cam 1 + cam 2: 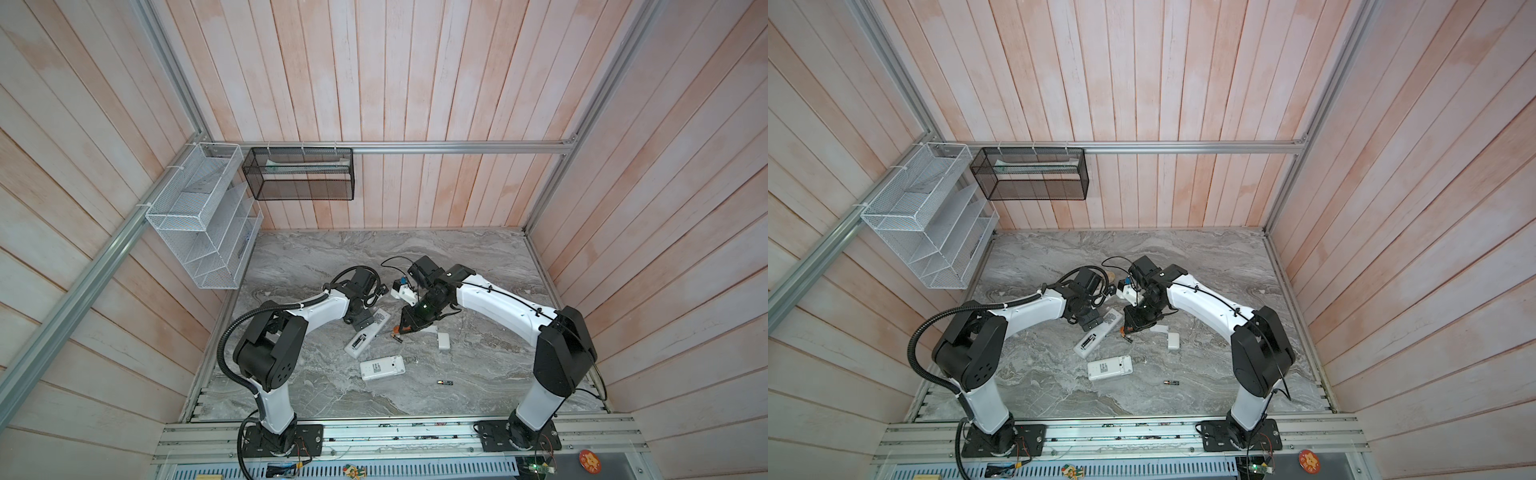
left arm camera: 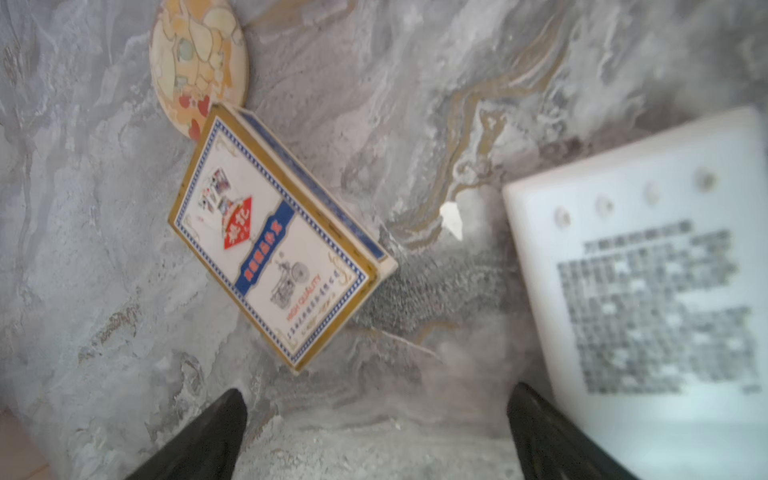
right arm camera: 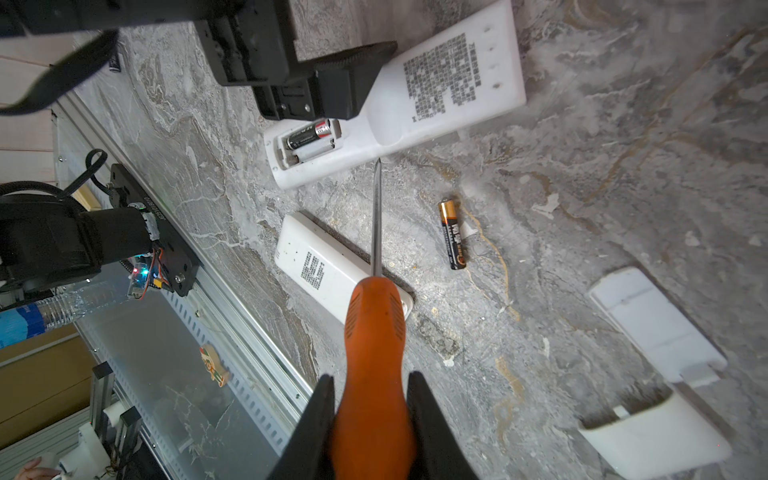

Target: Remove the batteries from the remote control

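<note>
Right jaws: clamped on screwdriver (image 3: 375,332)
Left jaws: spread, empty
Risk: tip, entering aslant, could skid off battery (image 3: 309,134), gouging remote (image 3: 436,108)

a long white remote (image 1: 368,334) lies slantwise on the grey marble bench (image 1: 478,266), back up. a dark slot shows near its nearer end, and what sits in it is too small to tell. the left gripper (image 1: 360,319) is at the remote's far end, beside the printed label. just right of the remote, the right gripper (image 1: 409,323) angles down, clamped on an orange-handled screwdriver (image 1: 396,331) whose tip is close to the remote's long edge. in front of the remote lies a second white remote (image 1: 382,368). a small white cover (image 1: 444,340) lies right of the remote, past the screwdriver. one battery (image 1: 444,382) lies well apart from the remote, toward the front right.
</note>
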`<action>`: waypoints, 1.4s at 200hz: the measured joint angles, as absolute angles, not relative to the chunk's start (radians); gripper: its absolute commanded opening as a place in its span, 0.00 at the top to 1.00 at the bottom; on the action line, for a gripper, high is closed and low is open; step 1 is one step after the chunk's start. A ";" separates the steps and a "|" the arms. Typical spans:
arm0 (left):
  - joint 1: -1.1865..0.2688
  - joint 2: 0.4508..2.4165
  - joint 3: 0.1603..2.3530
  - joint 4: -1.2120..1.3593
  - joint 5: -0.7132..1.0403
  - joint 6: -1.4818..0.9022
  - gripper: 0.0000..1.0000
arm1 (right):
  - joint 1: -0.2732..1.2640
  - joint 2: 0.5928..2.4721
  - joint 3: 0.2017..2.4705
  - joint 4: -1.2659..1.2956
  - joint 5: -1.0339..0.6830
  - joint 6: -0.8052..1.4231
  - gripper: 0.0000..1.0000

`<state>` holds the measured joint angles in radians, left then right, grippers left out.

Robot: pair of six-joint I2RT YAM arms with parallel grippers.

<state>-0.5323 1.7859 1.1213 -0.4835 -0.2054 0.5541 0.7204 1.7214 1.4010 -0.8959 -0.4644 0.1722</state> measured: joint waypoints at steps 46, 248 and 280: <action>-0.493 1.552 1.098 -0.559 -0.176 0.425 0.00 | 0.720 1.643 1.401 -0.901 -0.471 0.208 0.98; -0.194 1.260 0.655 -0.308 0.605 -0.686 0.00 | 0.794 1.748 1.393 -0.801 -0.555 0.320 0.98; -0.190 1.278 0.623 -0.276 0.633 -0.690 0.02 | 0.799 1.752 1.379 -0.778 -0.555 0.335 0.98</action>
<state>-0.1898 1.2778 0.6231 -0.2756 0.6327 -0.6899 0.7994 1.7523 1.3788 -0.7784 -0.5552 0.3351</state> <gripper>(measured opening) 0.990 0.263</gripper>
